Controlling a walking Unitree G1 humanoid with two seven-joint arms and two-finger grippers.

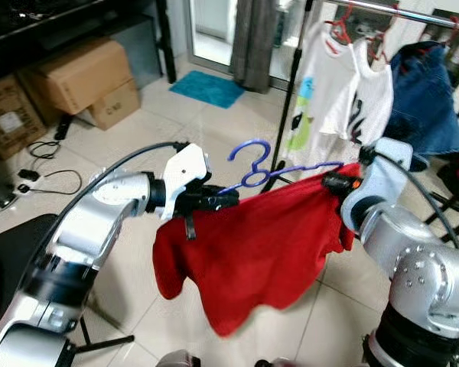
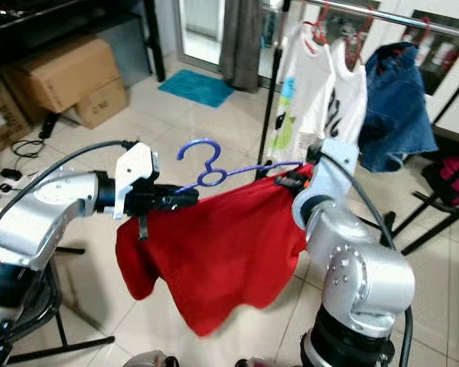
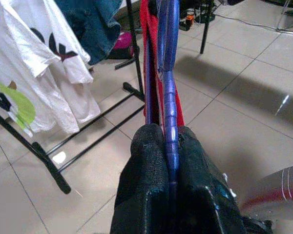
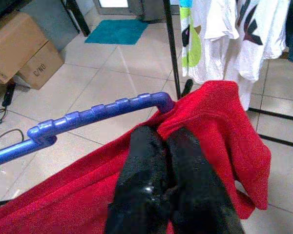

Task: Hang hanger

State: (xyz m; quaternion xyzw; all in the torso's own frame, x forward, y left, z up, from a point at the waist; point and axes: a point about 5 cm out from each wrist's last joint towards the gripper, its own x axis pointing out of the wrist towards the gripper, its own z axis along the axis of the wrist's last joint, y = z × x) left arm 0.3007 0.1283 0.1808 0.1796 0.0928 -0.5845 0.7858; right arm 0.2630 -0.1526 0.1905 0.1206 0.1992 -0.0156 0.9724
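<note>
a blue hanger [image 1: 254, 170] carrying a red shirt [image 1: 252, 245] is held up in front of the clothes rail [image 1: 413, 14], below it and short of it. the left pincer [image 1: 214, 200] is clamped on one end of the hanger's arm, and the right pincer [image 1: 338, 183] is pinched shut on the red cloth at the other shoulder, just beside the hanger's end. the hook stands upright between the two pincers, well below the rail. white shirts [image 1: 333, 92] and a denim garment [image 1: 422, 99] already hang on the rail. trouble is likely if the hook is lifted into those garments, or if the right grip, being on cloth alone, lets the shirt slide off the hanger onto the floor [image 1: 168, 130].
</note>
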